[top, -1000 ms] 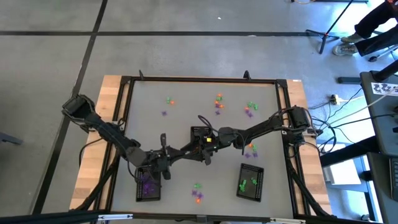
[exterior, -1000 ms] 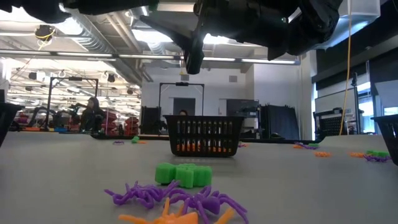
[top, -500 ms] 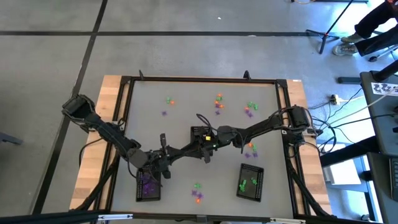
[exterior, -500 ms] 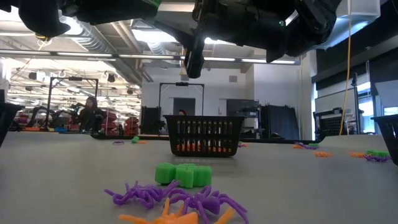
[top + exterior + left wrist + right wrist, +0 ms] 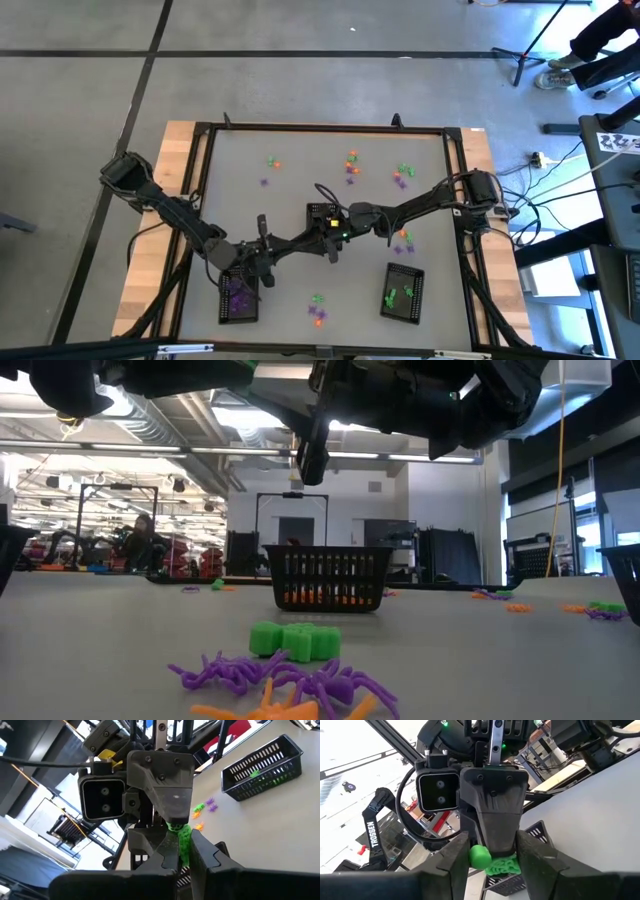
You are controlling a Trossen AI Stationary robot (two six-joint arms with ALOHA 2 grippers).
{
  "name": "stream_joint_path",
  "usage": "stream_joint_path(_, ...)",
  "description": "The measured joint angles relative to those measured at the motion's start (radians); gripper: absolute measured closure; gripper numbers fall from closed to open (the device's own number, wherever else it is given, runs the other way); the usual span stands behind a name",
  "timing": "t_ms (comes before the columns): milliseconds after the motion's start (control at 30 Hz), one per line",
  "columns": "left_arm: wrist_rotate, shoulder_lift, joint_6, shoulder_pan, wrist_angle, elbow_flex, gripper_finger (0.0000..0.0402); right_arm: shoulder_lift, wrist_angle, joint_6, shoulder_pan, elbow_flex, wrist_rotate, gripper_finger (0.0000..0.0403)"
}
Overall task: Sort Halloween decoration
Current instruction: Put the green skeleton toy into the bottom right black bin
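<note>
Both grippers meet tip to tip above the table, just on the near side of the middle black tray (image 5: pixel 321 213). My left gripper (image 5: pixel 182 854) and my right gripper (image 5: pixel 492 851) each close around one green trinket (image 5: pixel 503 866), also seen as a green trinket (image 5: pixel 182 839) in the left wrist view. In the high view the left gripper (image 5: pixel 290 246) and right gripper (image 5: pixel 340 233) hide it. Other tiny orange, purple and green trinkets (image 5: pixel 352 162) lie loose on the table. My left gripper pinches the green trinket's narrow side (image 5: pixel 184 845) between its two fingers, which come level from the table's left. The trinket is lifted clear of the table. My right gripper has the trinket across its wider span, the round green knob (image 5: pixel 480 856) against one finger. Its fingers come from the table's right.
A tray with purple pieces (image 5: pixel 238 297) sits near left, and a tray with green pieces (image 5: pixel 403 292) near right. The middle tray (image 5: pixel 330 578) holds orange ones. A green piece (image 5: pixel 295 640), purple spiders (image 5: pixel 290 680) and an orange piece lie at the near edge.
Both grippers have stayed together by the middle tray. In the low view, part of an arm has come lower into the picture's top left corner. Nothing on the table has moved.
</note>
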Motion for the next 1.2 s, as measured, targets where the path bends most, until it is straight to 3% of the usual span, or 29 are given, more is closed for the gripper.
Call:
stream_joint_path(200, -0.055, 0.0, -0.159, 0.0, 0.001, 0.0, 0.0401, 0.0, -0.003, -0.041, -0.001, 0.0, 0.014, 0.0249)
stream_joint_path(433, -0.109, -0.019, -0.441, 0.003, 0.013, 0.001, 0.0401, 0.002, -0.028, -0.339, 0.003, -0.003, 0.055, 0.0249)
stream_joint_path(567, -0.047, -0.019, -0.604, 0.003, -0.011, 0.001, 0.0401, 0.002, -0.041, -0.477, 0.004, -0.003, 0.097, 0.0249)
stream_joint_path(733, 0.014, -0.018, -0.791, -0.004, -0.129, 0.001, 0.0401, 0.002, -0.063, -0.54, 0.003, -0.003, 0.095, 0.0249)
stream_joint_path(967, 0.021, -0.017, -0.856, -0.01, -0.208, 0.001, 0.0401, 0.002, -0.161, -0.549, 0.002, -0.002, 0.095, 0.0249)
stream_joint_path(1200, 0.088, -0.017, -0.888, -0.01, -0.243, 0.001, 0.0401, 0.002, -0.14, -0.55, 0.002, -0.002, 0.071, 0.0249)
